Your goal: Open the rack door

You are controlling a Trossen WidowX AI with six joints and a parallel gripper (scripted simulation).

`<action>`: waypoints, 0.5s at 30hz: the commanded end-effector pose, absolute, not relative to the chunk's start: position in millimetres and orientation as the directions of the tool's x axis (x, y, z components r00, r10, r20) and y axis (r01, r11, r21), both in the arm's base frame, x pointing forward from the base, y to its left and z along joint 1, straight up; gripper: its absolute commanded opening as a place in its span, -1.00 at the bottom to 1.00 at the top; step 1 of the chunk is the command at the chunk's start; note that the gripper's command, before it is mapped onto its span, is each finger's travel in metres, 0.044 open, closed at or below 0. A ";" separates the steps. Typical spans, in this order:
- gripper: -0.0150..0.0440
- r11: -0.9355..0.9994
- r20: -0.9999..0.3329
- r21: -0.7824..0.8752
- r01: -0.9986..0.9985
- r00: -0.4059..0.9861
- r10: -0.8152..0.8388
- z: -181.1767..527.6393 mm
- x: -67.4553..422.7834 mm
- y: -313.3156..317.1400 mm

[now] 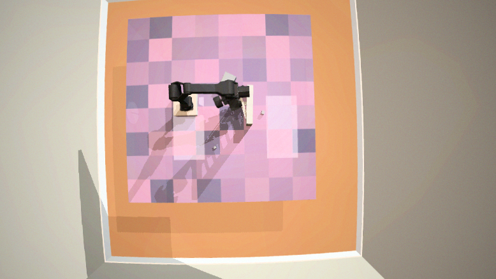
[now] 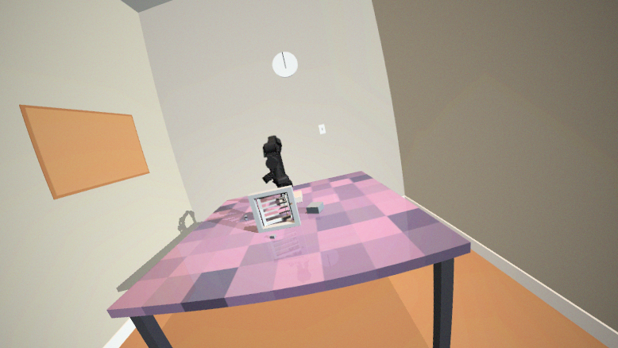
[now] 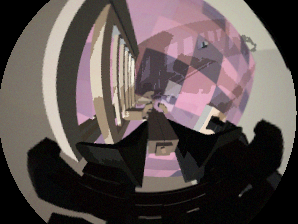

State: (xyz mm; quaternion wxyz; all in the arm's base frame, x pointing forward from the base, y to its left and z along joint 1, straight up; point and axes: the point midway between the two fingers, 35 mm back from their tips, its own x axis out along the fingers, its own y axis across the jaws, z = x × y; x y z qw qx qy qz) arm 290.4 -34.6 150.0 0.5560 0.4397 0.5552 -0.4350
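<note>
The pale rack frame stands upright on the chequered table. Its barred door is slightly ajar, with a narrow wedge of space between it and the frame. My gripper reaches down at the door's free side and is shut on the upright handle, seen nearly end-on between the dark fingers. The arm hides the handle and fingertips in the overhead view. How far the handle is turned cannot be told exactly.
A grey block lies near the frame's handle-side end. One small grey block lies behind the frame, another on the door side. The arm's pale base plate faces the door.
</note>
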 end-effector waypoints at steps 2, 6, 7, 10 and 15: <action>-0.42 0.343 -1.000 0.017 0.939 0.018 0.001 150.2 283.2 -39.5; -0.42 0.402 -1.000 0.016 0.915 0.017 0.000 150.0 275.6 -43.8; -0.42 0.416 -1.000 0.016 0.909 0.017 0.000 149.9 273.8 -45.0; -0.42 0.458 -1.000 0.015 0.889 0.017 0.000 149.8 268.4 -48.7; -0.42 0.524 -1.000 0.013 0.852 0.016 -0.001 149.5 259.8 -55.4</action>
